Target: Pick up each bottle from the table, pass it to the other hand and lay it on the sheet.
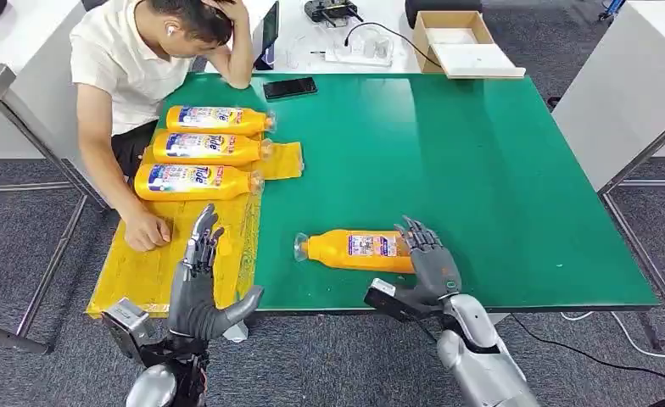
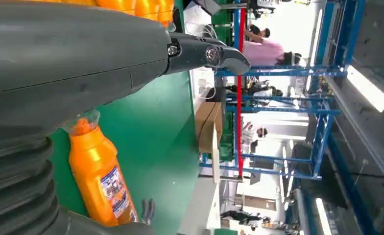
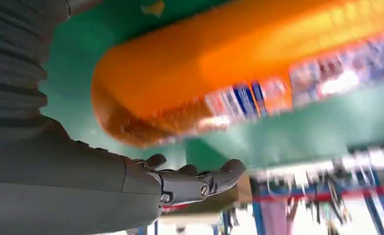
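- Reaching for the one bottle (image 1: 356,250) not yet on the sheet, the right hand (image 1: 429,259) sits at its base end with fingers spread apart and holds nothing; whether the fingertips touch the plastic cannot be told.
- That bottle lies on its side on the green table (image 1: 482,161), near the front edge, its clear cap pointing toward the yellow sheet (image 1: 155,267).
- The left hand (image 1: 200,284) hovers over the sheet's near edge, fingers straight and parted, empty, seemingly ready to receive.
- For a sound pickup, the right hand should probably wrap the wide body near the label, thumb opposite the fingers, leaving the neck end free for the other hand.
- The bottle is smooth, glossy orange plastic, flattened and rounded at the base, so it may slide or roll under a loose grip.
- Three like bottles (image 1: 202,146) lie side by side on the crinkled, thin-looking sheet, next to a seated person (image 1: 130,68) whose hand rests on it.
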